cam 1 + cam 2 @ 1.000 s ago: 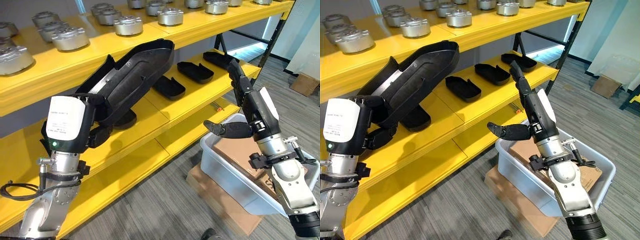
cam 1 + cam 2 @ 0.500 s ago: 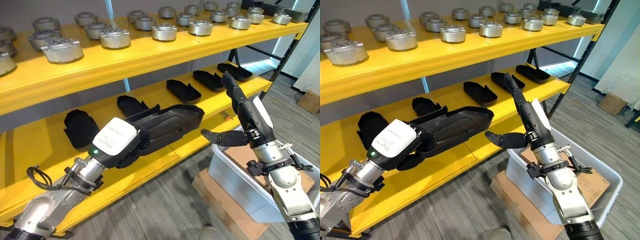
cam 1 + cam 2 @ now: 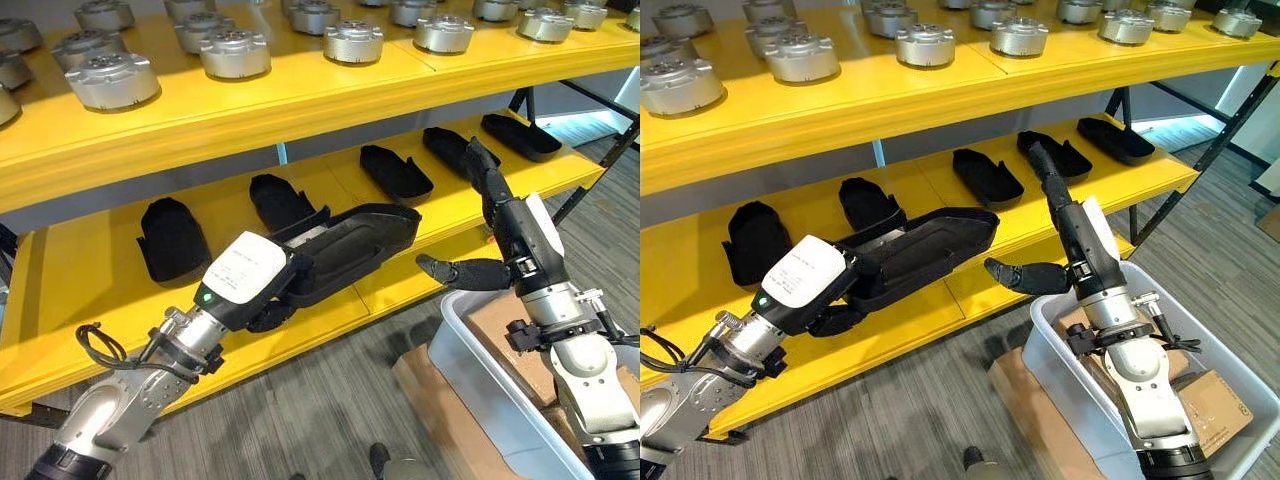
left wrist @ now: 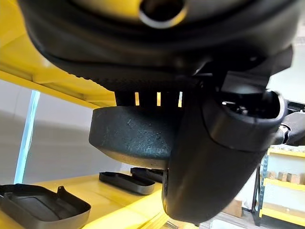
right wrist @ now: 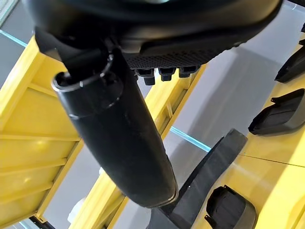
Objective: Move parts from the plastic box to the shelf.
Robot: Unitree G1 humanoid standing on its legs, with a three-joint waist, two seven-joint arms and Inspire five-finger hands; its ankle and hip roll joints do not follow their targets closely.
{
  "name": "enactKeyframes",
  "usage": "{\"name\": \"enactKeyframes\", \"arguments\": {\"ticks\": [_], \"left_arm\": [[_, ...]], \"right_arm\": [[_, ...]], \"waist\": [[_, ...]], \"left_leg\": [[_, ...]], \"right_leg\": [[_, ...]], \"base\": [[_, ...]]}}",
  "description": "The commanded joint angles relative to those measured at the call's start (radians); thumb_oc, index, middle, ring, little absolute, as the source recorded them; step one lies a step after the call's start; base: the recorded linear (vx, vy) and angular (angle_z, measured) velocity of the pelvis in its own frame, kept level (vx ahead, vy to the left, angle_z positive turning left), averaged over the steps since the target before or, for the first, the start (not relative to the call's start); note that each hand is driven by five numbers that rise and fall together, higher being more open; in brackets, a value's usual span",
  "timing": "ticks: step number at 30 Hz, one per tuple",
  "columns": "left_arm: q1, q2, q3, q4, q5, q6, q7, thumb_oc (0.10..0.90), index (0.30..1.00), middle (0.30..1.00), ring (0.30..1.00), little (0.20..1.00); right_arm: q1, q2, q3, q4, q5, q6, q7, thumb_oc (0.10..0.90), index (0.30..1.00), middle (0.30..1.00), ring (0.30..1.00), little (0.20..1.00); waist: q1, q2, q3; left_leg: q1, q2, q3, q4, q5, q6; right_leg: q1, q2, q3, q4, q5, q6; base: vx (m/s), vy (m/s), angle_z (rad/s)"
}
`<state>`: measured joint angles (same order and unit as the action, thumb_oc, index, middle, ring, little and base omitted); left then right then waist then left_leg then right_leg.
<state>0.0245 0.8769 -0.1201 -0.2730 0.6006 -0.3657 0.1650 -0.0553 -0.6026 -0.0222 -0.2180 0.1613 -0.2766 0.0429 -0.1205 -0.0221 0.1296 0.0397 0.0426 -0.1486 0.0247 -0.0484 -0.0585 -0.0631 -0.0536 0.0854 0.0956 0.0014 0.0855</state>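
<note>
1. The long black part [image 3: 340, 250] is held level over the front of the middle shelf [image 3: 90, 290], its far end pointing toward the right hand. It is not yet set down.
2. The left hand [image 3: 275, 290] grips the part at its near end, fingers curled over the rim and thumb closed against it.
3. Handling, as judged: a thin moulded shell, stiff and light, with a matt textured skin that should not slip. Held by one end, it will lever on the fingers. A hold nearer the middle of the rim would be steadier.
4. The right hand [image 3: 500, 240] hovers just beyond the part's far end, fingers straight, thumb spread, holding nothing.
5. Smaller black parts [image 3: 170, 235] lie in a row along the same shelf. Silver round castings [image 3: 105, 80] stand on the upper shelf.
6. The plastic box [image 3: 1070, 400] sits on the floor beneath the right arm, brown cardboard [image 3: 1200, 395] inside it.
7. No writing can be read.
</note>
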Motion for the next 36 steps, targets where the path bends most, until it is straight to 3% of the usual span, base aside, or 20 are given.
{"name": "enactKeyframes", "arguments": {"ticks": [1, 13, 15, 17, 19, 20, 21, 22, 24, 25, 27, 29, 32, 36], "left_arm": [[-0.049, -0.035, 0.137, -0.039, -0.085, 0.003, 0.118, 0.400, 0.300, 0.300, 0.300, 0.300], [0.034, -0.103, 0.240, -0.007, -0.111, 0.041, 0.143, 0.400, 0.300, 0.300, 0.300, 0.300], [0.035, -0.109, 0.253, -0.003, -0.118, 0.045, 0.144, 0.400, 0.300, 0.300, 0.300, 0.300], [0.015, -0.118, 0.247, 0.003, -0.124, 0.049, 0.142, 0.400, 0.300, 0.300, 0.300, 0.300], [0.002, -0.129, 0.248, 0.006, -0.135, 0.050, 0.143, 0.400, 0.300, 0.300, 0.300, 0.300], [0.004, -0.138, 0.264, 0.003, -0.140, 0.050, 0.151, 0.400, 0.300, 0.300, 0.300, 0.300], [0.006, -0.138, 0.266, 0.003, -0.140, 0.050, 0.151, 0.400, 0.300, 0.300, 0.300, 0.300], [0.005, -0.142, 0.269, 0.002, -0.144, 0.049, 0.153, 0.400, 0.300, 0.300, 0.300, 0.300], [-0.011, -0.155, 0.279, 0.000, -0.171, 0.054, 0.162, 0.400, 0.300, 0.300, 0.300, 0.300], [-0.034, -0.157, 0.281, 0.007, -0.181, 0.062, 0.170, 0.400, 0.300, 0.300, 0.300, 0.300], [-0.079, -0.136, 0.255, 0.015, -0.175, 0.066, 0.177, 0.400, 0.300, 0.300, 0.300, 0.300], [-0.092, -0.119, 0.240, 0.016, -0.165, 0.061, 0.177, 0.400, 0.300, 0.300, 0.300, 0.300], [-0.093, -0.109, 0.233, 0.003, -0.159, 0.045, 0.157, 0.400, 0.300, 0.300, 0.300, 0.300], [-0.090, -0.099, 0.201, -0.003, -0.161, 0.034, 0.129, 0.400, 0.300, 0.300, 0.300, 0.300]], "right_arm": [[-0.098, -0.024, -0.046, -0.058, 0.041, -0.093, -0.043, 0.900, 1.000, 1.000, 1.000, 1.000], [-0.097, -0.008, -0.051, -0.063, 0.056, -0.087, -0.036, 0.900, 1.000, 1.000, 1.000, 1.000], [-0.107, -0.015, -0.051, -0.059, 0.078, -0.093, -0.038, 0.900, 1.000, 1.000, 1.000, 1.000], [-0.109, -0.020, -0.059, -0.054, 0.085, -0.096, -0.044, 0.900, 1.000, 1.000, 1.000, 1.000], [-0.112, -0.024, -0.069, -0.047, 0.083, -0.098, -0.053, 0.900, 1.000, 1.000, 1.000, 1.000], [-0.119, -0.021, -0.069, -0.037, 0.079, -0.094, -0.063, 0.900, 1.000, 1.000, 1.000, 1.000], [-0.119, -0.021, -0.067, -0.037, 0.079, -0.094, -0.063, 0.900, 1.000, 1.000, 1.000, 1.000], [-0.116, -0.021, -0.073, -0.038, 0.080, -0.092, -0.065, 0.900, 1.000, 1.000, 1.000, 1.000], [-0.102, -0.030, -0.093, -0.047, 0.078, -0.093, -0.076, 0.900, 1.000, 1.000, 1.000, 1.000], [-0.083, -0.034, -0.116, -0.052, 0.084, -0.099, -0.087, 0.900, 1.000, 1.000, 1.000, 1.000], [-0.068, -0.050, -0.131, -0.050, 0.068, -0.105, -0.120, 0.900, 1.000, 1.000, 1.000, 1.000], [-0.050, -0.054, -0.151, -0.049, 0.054, -0.106, -0.141, 0.900, 1.000, 1.000, 1.000, 1.000], [0.000, -0.043, -0.186, -0.070, 0.035, -0.106, -0.138, 0.900, 1.000, 1.000, 1.000, 1.000], [0.041, -0.002, -0.209, -0.085, 0.014, -0.104, -0.139, 0.900, 1.000, 1.000, 1.000, 1.000]], "waist": [[0.017, -0.030, -0.120], [0.057, -0.033, -0.104], [0.064, -0.035, -0.074], [0.065, -0.035, -0.044], [0.050, -0.040, -0.027], [0.044, -0.043, -0.026], [0.045, -0.042, -0.026], [0.039, -0.041, -0.028], [0.023, -0.025, -0.024], [0.009, -0.009, -0.017], [0.005, 0.014, -0.008], [0.011, 0.029, -0.011], [0.002, 0.059, -0.025], [0.006, 0.063, -0.049]], "left_leg": [[0.022, -0.095, 0.052, -0.038, -0.020, 0.080], [0.004, -0.075, -0.019, 0.021, -0.031, 0.047], [-0.055, -0.091, -0.045, 0.150, -0.041, 0.026], [-0.108, -0.102, -0.029, 0.247, -0.023, 0.007], [-0.144, -0.045, 0.033, 0.296, 0.004, -0.010], [-0.140, 0.063, 0.062, 0.261, 0.033, -0.015], [-0.134, 0.067, 0.064, 0.251, 0.036, -0.017], [-0.129, 0.122, 0.082, 0.223, 0.059, -0.020], [-0.128, 0.262, 0.137, 0.100, 0.159, -0.037], [-0.133, 0.339, 0.187, -0.005, 0.237, -0.056], [-0.144, 0.415, 0.234, -0.104, 0.332, -0.100], [-0.155, 0.448, 0.218, -0.112, 0.351, -0.127], [-0.141, 0.464, 0.261, -0.112, 0.334, -0.151], [-0.125, 0.423, 0.253, -0.108, 0.292, -0.152]], "right_leg": [[-0.007, 0.014, 0.021, -0.095, 0.050, 0.023], [0.032, 0.020, -0.047, -0.087, 0.009, -0.015], [0.043, 0.024, -0.061, -0.079, -0.015, -0.036], [0.050, 0.016, -0.093, -0.067, -0.022, -0.047], [0.048, -0.005, -0.117, -0.050, -0.027, -0.048], [0.042, -0.023, -0.119, -0.029, -0.041, -0.038], [0.040, -0.020, -0.117, -0.025, -0.043, -0.040], [0.036, -0.028, -0.124, -0.015, -0.056, -0.031], [0.000, -0.045, -0.149, 0.067, -0.099, -0.018], [-0.049, -0.045, -0.168, 0.167, -0.150, -0.021], [-0.117, -0.052, -0.184, 0.304, -0.207, -0.011], [-0.152, -0.065, -0.163, 0.386, -0.235, 0.007], [-0.154, -0.092, -0.154, 0.424, -0.267, 0.029], [-0.089, -0.135, -0.150, 0.343, -0.237, 0.055]], "base": [[0.03, -0.103, 0.04], [0.02, -0.103, 0.22], [0.00, -0.140, 0.56], [-0.05, -0.046, 0.74], [-0.02, 0.033, 0.95], [0.04, 0.052, 0.69], [0.04, 0.075, 0.44], [0.03, 0.076, 0.20], [0.00, 0.187, 0.31], [-0.03, 0.186, 0.60], [-0.01, 0.169, 0.67], [0.09, 0.204, 0.21], [0.15, 0.241, -0.21], [0.19, 0.215, 0.18]]}}
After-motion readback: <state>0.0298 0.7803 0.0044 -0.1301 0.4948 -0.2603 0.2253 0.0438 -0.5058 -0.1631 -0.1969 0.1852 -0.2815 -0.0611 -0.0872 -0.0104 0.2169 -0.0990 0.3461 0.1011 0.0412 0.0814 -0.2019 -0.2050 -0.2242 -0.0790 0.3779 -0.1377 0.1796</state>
